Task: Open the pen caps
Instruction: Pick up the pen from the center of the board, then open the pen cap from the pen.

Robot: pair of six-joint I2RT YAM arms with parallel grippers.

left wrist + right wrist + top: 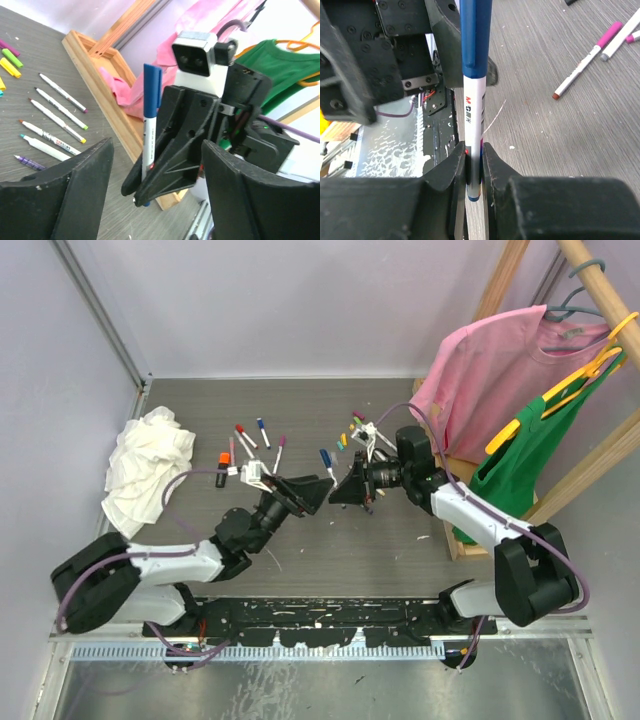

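Your blue plastic cap (475, 35) is long and slim, with a clip running down one side. It is seated fully on the thin white-barrelled pen (474, 125), which has red and dark lettering just below the cap's rim. Your right gripper (474, 172) is pinched narrow on the bare end of that barrel. It holds the pen clear of the grey wood-grain desk (400, 540), near its middle.

Your left gripper (318, 490) faces it from the left with the jaws spread wide and nothing in them. From the left wrist the pen shows in the gap between them (you cannot tell whether it stands between the fingers or just beyond).

Farther back and right of centre, loose caps (10, 57) in purple, green and yellow lie side by side. Near them a row of uncapped pens (57, 112) lies parallel, with the coloured tips bare. Left of centre, several capped pens (262, 430) wear red, blue and purple caps.

At the right edge of the desk a low wooden frame (82, 47) has a fold of pink cloth (117, 85) resting inside it. A crumpled white cloth rag (150, 470) lies at the far left.
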